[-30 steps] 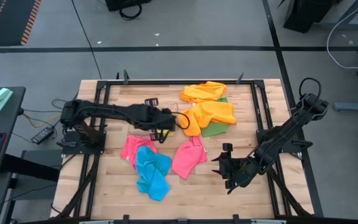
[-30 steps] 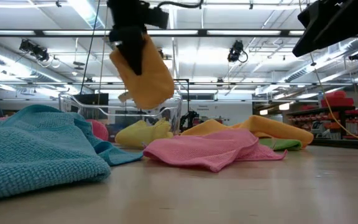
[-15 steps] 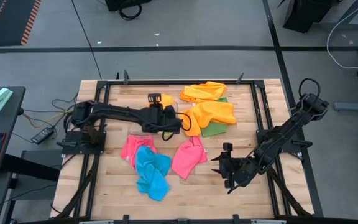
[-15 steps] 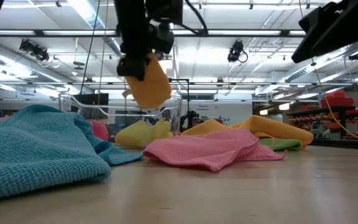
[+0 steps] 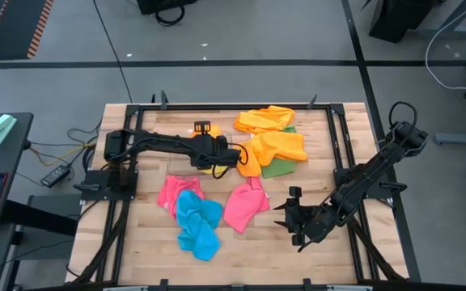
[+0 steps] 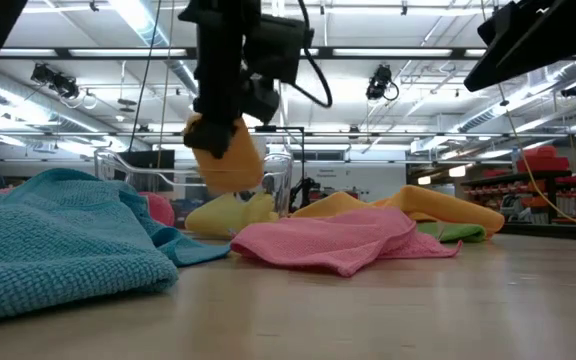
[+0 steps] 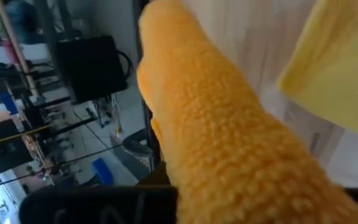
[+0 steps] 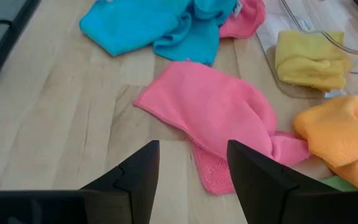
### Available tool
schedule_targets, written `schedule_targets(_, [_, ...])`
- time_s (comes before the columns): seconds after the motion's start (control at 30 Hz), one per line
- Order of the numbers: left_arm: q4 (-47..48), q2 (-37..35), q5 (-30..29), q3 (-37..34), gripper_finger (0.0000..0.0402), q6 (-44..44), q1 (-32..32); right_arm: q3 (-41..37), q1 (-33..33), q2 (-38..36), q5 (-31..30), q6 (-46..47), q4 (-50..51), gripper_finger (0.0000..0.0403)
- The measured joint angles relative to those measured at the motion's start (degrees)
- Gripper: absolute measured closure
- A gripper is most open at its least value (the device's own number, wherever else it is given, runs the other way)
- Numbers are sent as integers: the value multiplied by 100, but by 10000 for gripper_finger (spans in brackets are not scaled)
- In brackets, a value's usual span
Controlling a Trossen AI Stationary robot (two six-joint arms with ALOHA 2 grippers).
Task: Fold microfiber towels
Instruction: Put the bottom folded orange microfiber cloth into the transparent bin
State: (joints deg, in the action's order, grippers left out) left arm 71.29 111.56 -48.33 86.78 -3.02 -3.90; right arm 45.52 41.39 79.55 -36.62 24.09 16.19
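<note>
Left gripper pinched shut on a folded orange towel, held above the clear bin (a yellow towel already inside); right gripper part open, empty, raised near the pink towel. Beyond, still crumpled and unfolded: blue towel, second pink, orange pile, green towel.

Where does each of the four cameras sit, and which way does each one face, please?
High view: above the table, looking straight down; both arms show, left gripper shut on an orange towel.
Low view: table-top height, looking level across; the left arm holds that towel aloft.
Left wrist view: on the left wrist, filled by the towel.
Right wrist view: on the right wrist, over the open right gripper, towards a pink towel.
Shared: high and right wrist views both show the blue towel.
</note>
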Motion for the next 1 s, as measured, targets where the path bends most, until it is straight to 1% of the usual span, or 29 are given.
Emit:
schedule_targets(0.13, [16, 210, 33, -2, 362, 48, 173, 0, 0, 0, 1, 1, -7, 206])
schedule_targets(0.3, [17, 228, 174, 5, 369, 93, 337, 0, 2, 0, 0, -1, -9, 206])
schedule_targets(0.4, [37, 225, 494, 122, 371, 232, 382, 0, 2, 0, 2, -5, -9, 206])
schedule_targets(0.53, [-278, 219, 1068, 144, 367, 586, 350, 0, 2, 0, 2, 5, -9, 206])
schedule_targets(0.67, [-544, 219, 1502, 144, 374, 899, 274, 0, 4, 0, 24, 10, -9, 206])
schedule_targets(0.77, [-711, 219, 1750, 144, 374, 1122, 272, 0, 4, 0, 24, -2, -9, 206])
schedule_targets(0.87, [-778, 238, 2009, 145, 366, 1260, 284, 0, 4, 0, 24, -3, -9, 206])
schedule_targets(1.0, [-865, 299, 2085, 99, 365, 1274, 280, 0, 4, 0, 26, 5, -7, 206])
